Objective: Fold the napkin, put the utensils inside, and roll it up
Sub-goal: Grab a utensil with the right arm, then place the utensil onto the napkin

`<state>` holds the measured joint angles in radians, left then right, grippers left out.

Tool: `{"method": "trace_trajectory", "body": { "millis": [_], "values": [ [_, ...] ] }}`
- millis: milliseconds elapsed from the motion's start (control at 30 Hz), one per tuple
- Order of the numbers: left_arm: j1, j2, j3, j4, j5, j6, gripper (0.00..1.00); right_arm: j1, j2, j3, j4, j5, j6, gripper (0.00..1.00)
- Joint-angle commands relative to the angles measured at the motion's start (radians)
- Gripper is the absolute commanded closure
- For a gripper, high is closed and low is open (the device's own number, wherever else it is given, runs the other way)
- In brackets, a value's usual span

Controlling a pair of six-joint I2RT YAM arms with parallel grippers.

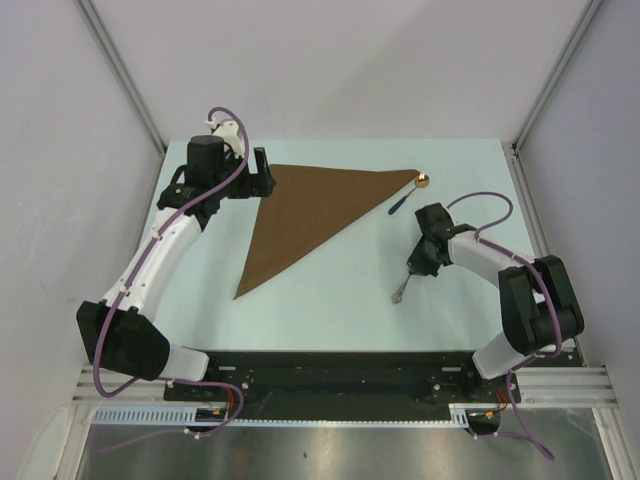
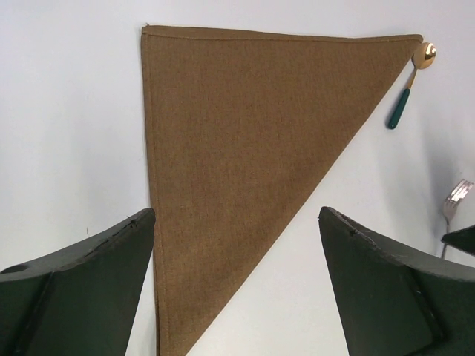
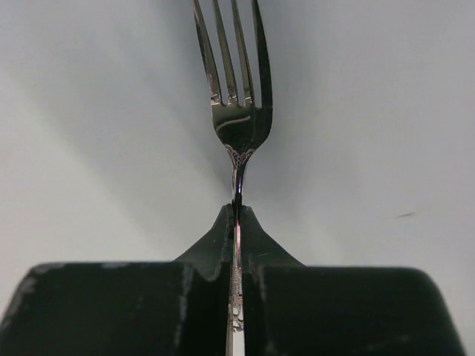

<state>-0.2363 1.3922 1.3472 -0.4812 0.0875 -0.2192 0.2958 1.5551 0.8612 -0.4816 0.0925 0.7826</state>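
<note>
The plain brown cloth napkin [image 1: 310,215] lay folded triangular. The right hand [image 3: 236,216] pinched the slim silver metal fork [image 3: 236,126], and the left hand [image 2: 237,245] gaped wide. Next, likely: lay the fork on the cloth.

Top view: bright, even, diffuse, from overhead. Only soft, short shadows on the table [image 1: 330,300], tucked close under both arms near the left and right edges. Small hot glint on the spoon [image 1: 423,180] bowl by the far right corner. Sharp across the field; frame posts splayed outward by the wide lens.

Left wrist view: napkin [image 2: 245,163] weave crisp, evenly lit. Glare spot again on the spoon bowl. Left gripper [image 2: 234,219] underexposed, near black, little surface detail.

Right wrist view: fork [image 3: 237,126] neck sharp, streaked with bright highlights and dark reflections. Broad soft shadow band across the table beside it. Mild vignetting. Right gripper [image 3: 237,219] almost pure black.
</note>
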Motion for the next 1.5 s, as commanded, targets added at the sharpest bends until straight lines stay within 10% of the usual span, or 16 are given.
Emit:
{"method": "trace_trajectory", "body": {
  "millis": [0,600,1467],
  "values": [
    [0.012,-0.03,-0.008,0.035,0.034,-0.012,0.04,0.106,0.028,0.159,0.075,-0.025,0.11,1.0],
    [0.04,-0.024,-0.013,0.035,0.031,-0.017,0.04,0.267,0.626,0.748,0.466,-0.083,0.406,1.0],
    [0.045,-0.021,-0.008,0.03,0.049,-0.025,0.04,0.319,0.749,0.835,0.328,0.162,0.606,1.0]
  ]
}}
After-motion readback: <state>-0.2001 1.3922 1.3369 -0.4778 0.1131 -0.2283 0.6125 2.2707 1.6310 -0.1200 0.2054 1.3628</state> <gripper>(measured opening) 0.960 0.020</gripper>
